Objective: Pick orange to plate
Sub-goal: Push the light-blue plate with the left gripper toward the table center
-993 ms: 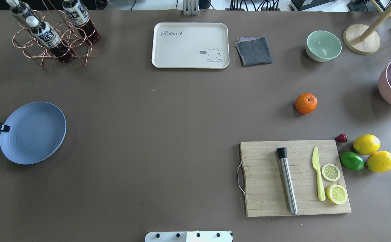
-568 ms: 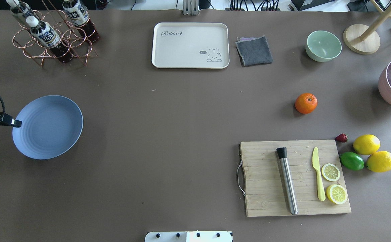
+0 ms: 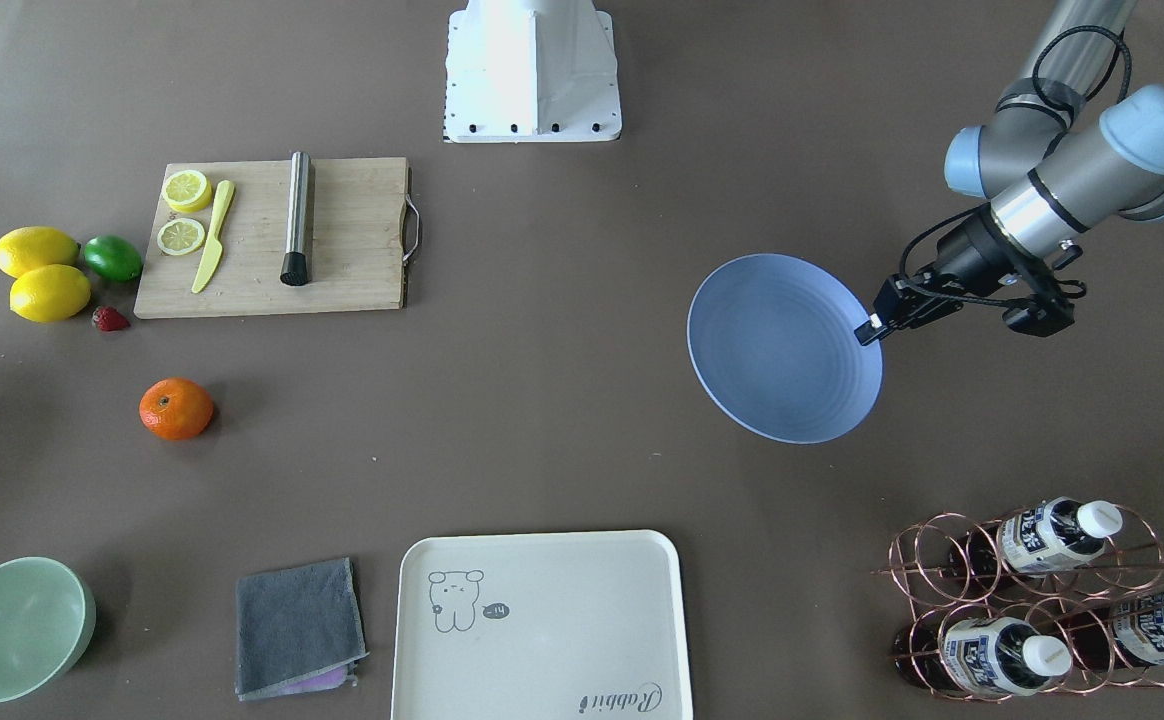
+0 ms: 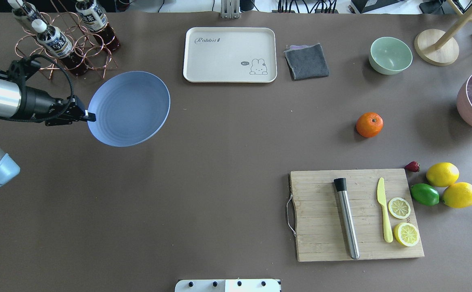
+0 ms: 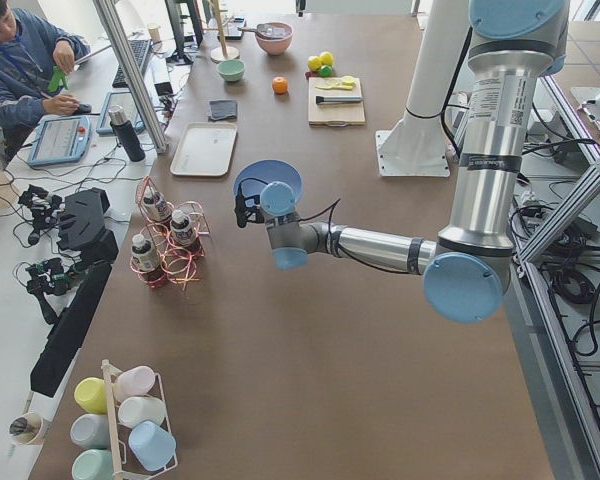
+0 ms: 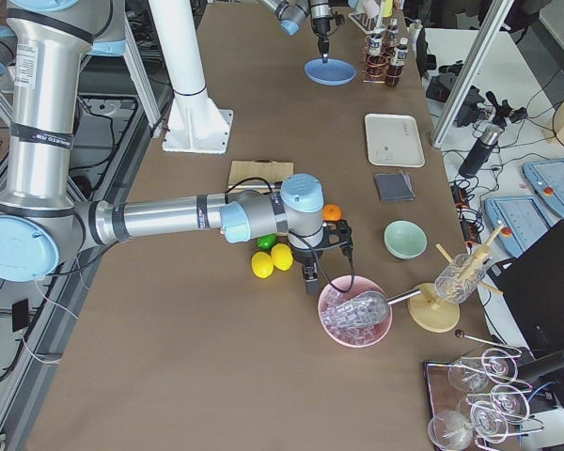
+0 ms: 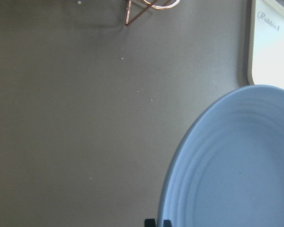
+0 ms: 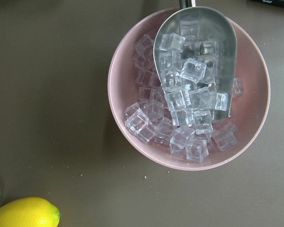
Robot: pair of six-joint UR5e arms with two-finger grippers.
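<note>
The periwinkle-blue plate (image 4: pixel 128 108) hangs tilted above the table, left of the middle. My left gripper (image 4: pixel 91 118) is shut on its rim; in the front-facing view the gripper (image 3: pixel 870 328) pinches the plate (image 3: pixel 782 350) at its right edge. The left wrist view shows the plate (image 7: pixel 236 165) filling the lower right. The orange (image 4: pixel 369 124) lies alone on the table at the right, far from the plate and also seen as the orange (image 3: pixel 176 408). My right gripper (image 6: pixel 312 279) shows mainly in the exterior right view, beside the ice bowl; I cannot tell its state.
A cream tray (image 4: pixel 230 54), grey cloth (image 4: pixel 307 61) and mint bowl (image 4: pixel 390 54) line the far side. A bottle rack (image 4: pixel 63 44) stands just behind the plate. A cutting board (image 4: pixel 317 215) holds tools and lemon slices; lemons (image 4: pixel 442 174), a lime (image 4: pixel 424 194) and a pink ice bowl (image 4: pixel 469 105) sit at right.
The left arm has carried the plate from the table's left edge to the right and toward the far side, higher above the table. The orange has not moved.
</note>
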